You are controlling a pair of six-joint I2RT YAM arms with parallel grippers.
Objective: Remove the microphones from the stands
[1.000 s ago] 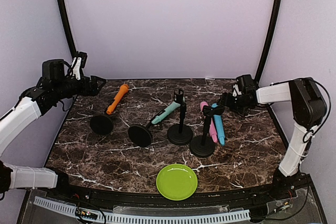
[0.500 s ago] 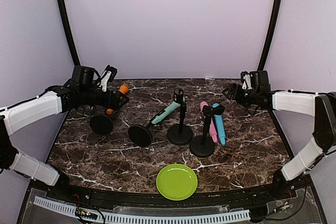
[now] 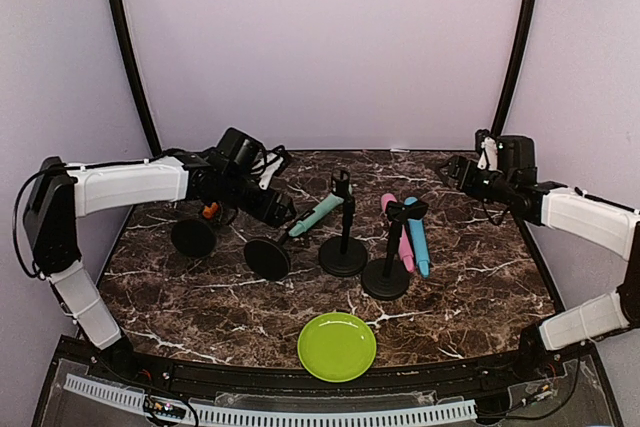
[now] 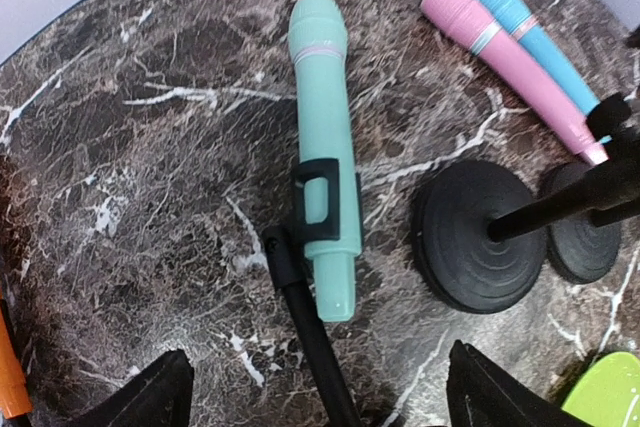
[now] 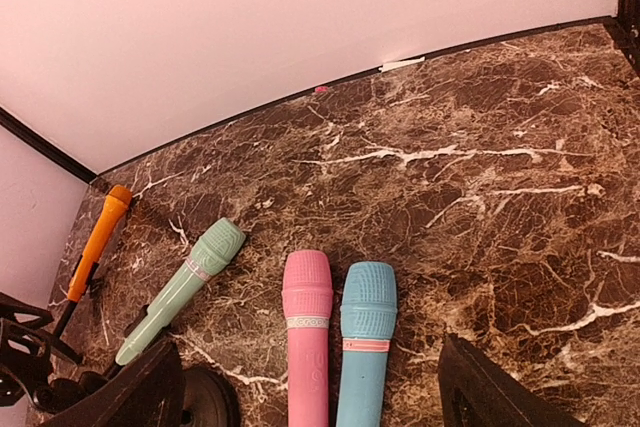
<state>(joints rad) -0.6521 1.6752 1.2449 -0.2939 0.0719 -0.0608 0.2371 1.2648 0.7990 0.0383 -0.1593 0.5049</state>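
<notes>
A mint-green microphone (image 3: 316, 214) sits tilted in the clip of a black stand (image 3: 267, 259). In the left wrist view the microphone (image 4: 323, 147) lies lengthwise in the black clip (image 4: 318, 199), its tail end just ahead of my fingers. My left gripper (image 3: 283, 209) is open and empty, close above the stand's rod; in its wrist view the gripper (image 4: 320, 402) straddles the rod. My right gripper (image 3: 455, 169) is open and empty at the back right. In the right wrist view the gripper (image 5: 310, 392) hovers above the pink and blue microphones.
A pink microphone (image 3: 400, 232) and a blue microphone (image 3: 417, 242) lie side by side beside two empty stands (image 3: 343, 252) (image 3: 385, 277). An orange microphone (image 5: 97, 242) lies at the back left near another stand base (image 3: 193, 237). A green plate (image 3: 337, 345) sits at the front.
My left arm has swung from the far left edge rightward to the mint-green microphone's stand. My right gripper has drawn back and to the right, away from the stands.
</notes>
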